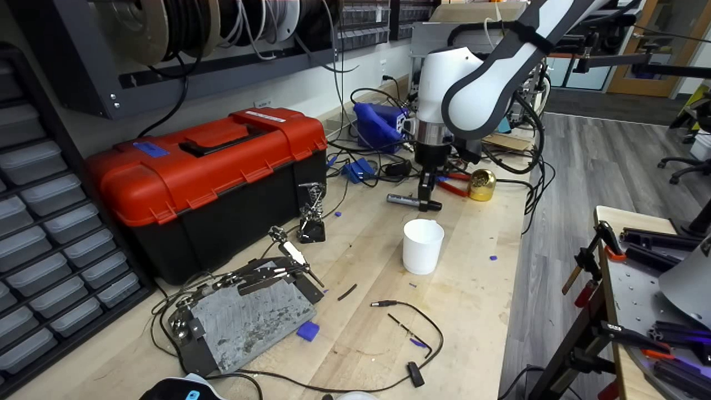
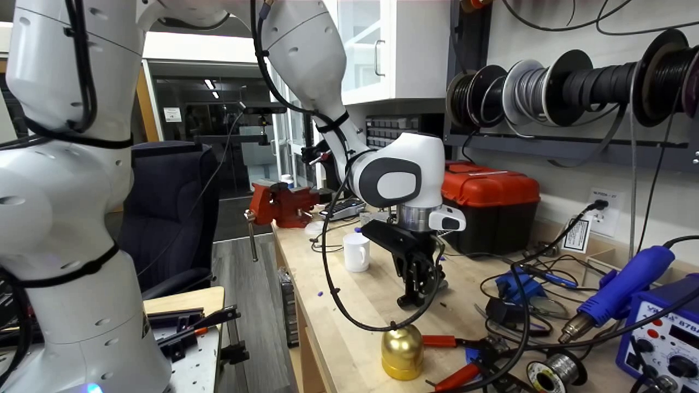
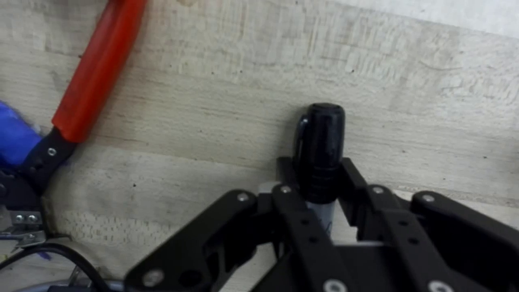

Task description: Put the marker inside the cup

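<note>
The marker (image 1: 404, 200) has a grey body and a black cap. It lies level between the fingers of my gripper (image 1: 426, 203) in an exterior view. In the wrist view both fingertips (image 3: 318, 176) press on the sides of the marker's black cap (image 3: 324, 140), close above the wooden table. In an exterior view the gripper (image 2: 413, 297) largely hides the marker. The white cup (image 1: 422, 247) stands upright on the table, apart from the gripper, farther from that camera. In an exterior view the cup (image 2: 356, 254) shows a handle, and its inside is hidden.
A gold tip cleaner (image 1: 482, 186) and red-handled pliers (image 3: 99, 77) lie close to the gripper. A red and black toolbox (image 1: 222, 183) stands along the wall. A grey plate with clamps (image 1: 250, 322) and a black cable (image 1: 436, 333) lie beyond the cup.
</note>
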Available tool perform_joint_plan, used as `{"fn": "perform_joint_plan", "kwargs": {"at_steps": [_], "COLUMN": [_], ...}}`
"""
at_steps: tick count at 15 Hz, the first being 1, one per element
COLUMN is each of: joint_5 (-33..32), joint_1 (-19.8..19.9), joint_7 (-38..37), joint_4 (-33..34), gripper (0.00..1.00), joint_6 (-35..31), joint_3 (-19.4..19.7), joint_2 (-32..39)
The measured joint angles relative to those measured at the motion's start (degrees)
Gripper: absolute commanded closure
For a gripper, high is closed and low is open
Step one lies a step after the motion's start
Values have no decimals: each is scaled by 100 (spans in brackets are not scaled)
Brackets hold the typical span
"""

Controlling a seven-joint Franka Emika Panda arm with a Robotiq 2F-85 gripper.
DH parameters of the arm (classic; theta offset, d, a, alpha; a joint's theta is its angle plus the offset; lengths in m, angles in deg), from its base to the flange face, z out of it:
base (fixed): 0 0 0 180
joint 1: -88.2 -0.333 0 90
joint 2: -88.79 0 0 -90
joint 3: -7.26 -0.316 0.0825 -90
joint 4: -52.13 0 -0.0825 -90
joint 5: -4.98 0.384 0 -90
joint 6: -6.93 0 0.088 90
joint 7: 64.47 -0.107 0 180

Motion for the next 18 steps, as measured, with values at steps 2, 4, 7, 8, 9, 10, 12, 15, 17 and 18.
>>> {"fn": "perform_joint_plan", "kwargs": {"at_steps": [2, 4, 7, 8, 9, 10, 12, 15, 17, 18], "joint_5": [0, -4, -17, -18, -24, -29, -43, -57, -114, -165], "joint_1": [0, -1, -14, -23, -32, -42, -61, -76, -87, -99], "joint_7": [0, 0, 0, 0, 0, 0, 0, 0, 0, 0], "joint_4": [2, 10, 40, 55, 75, 90, 113, 171, 237, 270], "gripper": [93, 93, 93, 93, 93, 93, 93, 93, 93, 93], "joint_6": [8, 15, 25, 32, 44, 66, 168, 445, 681, 803], "joint_3": [-2, -10, -24, -26, -26, -26, -26, -31, -35, -35], "joint_2": [-1, -10, -51, -64, -76, -91, -146, -230, -278, -306]}}
